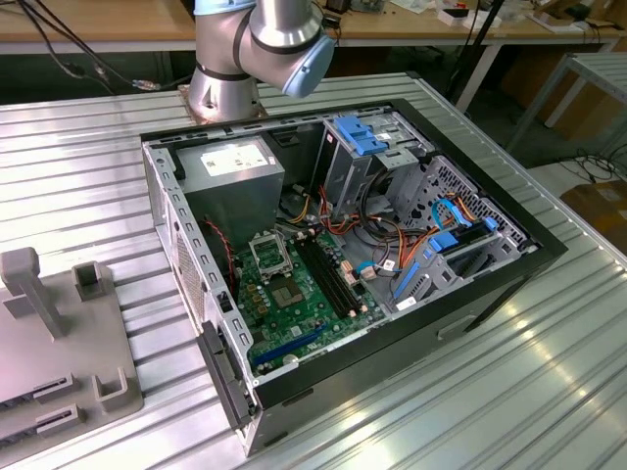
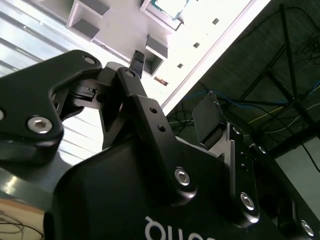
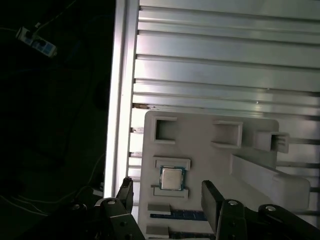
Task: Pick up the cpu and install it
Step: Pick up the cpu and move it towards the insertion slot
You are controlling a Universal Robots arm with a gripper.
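Black gripper (image 3: 168, 190) fingers (image 3: 212, 200) stand wide apart with nothing between them, seen in both wrist views (image 2: 171, 82); the gripper is released and hangs above a pale grey moulded fixture tray (image 3: 200, 135), not touching it. Framed in the gap between the fingers in the first wrist view lies the cpu (image 3: 172, 178): a small flat square with a plain silver-grey metal top and a thin green edge round it. It lies flat in its own shallow seat on the tray, bounded by a raised bar on two opposite sides. The second wrist view catches the same chip (image 2: 170, 6) beyond the fingertips, well clear of them. The tray rests on a ribbed aluminium table (image 3: 225, 60), close to the table's edge. In the exterior view the tray (image 1: 69, 352) lies at the exterior view's left, beside an open computer case (image 1: 470, 313) laid on its side. Inside the case the green motherboard (image 1: 294, 304) shows a hollow silver socket frame (image 1: 268, 255) with no chip in it, and the long black memory slots (image 1: 328, 279) run just beside it. The arm (image 1: 255, 49) rises from its base behind the case.
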